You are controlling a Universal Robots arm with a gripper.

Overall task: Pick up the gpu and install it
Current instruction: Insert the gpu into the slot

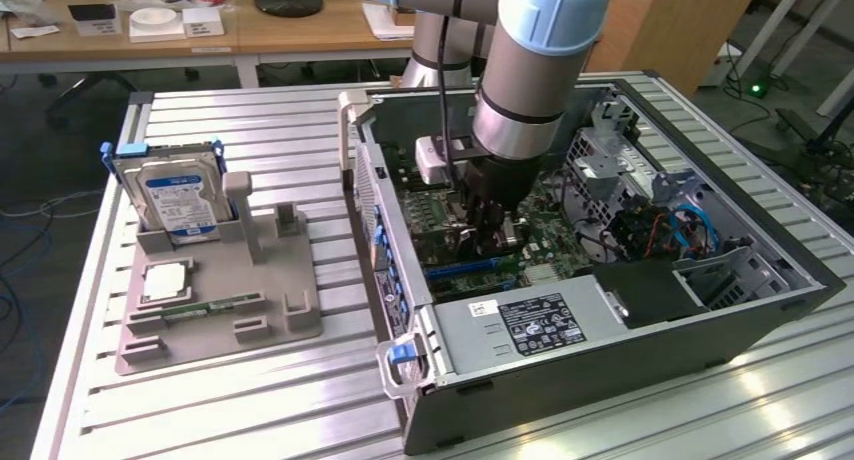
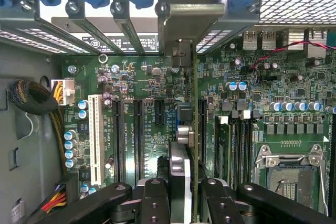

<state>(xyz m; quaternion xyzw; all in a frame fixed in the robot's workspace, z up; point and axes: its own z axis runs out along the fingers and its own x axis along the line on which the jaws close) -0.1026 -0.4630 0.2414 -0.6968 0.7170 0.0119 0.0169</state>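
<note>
Standing on edge, the gpu (image 2: 179,161) was held clamped in the gripper (image 2: 181,195) inside the open computer case (image 1: 627,330). It was lined up over the motherboard (image 2: 152,77) slots, apparently for seating, with its bracket (image 2: 186,19) turned toward the rear openings.

Robotics lab set up for PC assembly.

A robot arm (image 1: 534,70) rises at the far edge of a slotted aluminium table (image 1: 240,130). Its gripper (image 2: 185,190) is clamped on a gpu (image 2: 178,166) above the motherboard (image 2: 147,87) of an open PC case (image 1: 601,380). Toward the table's edge on the exterior view's left, a grey fixture (image 1: 267,310) props up a drive (image 1: 180,200) and smaller parts. Beyond the far edge run wooden desks (image 1: 267,35) strewn with boxes and papers, and loose cables (image 1: 40,205) lie on the floor.
</note>
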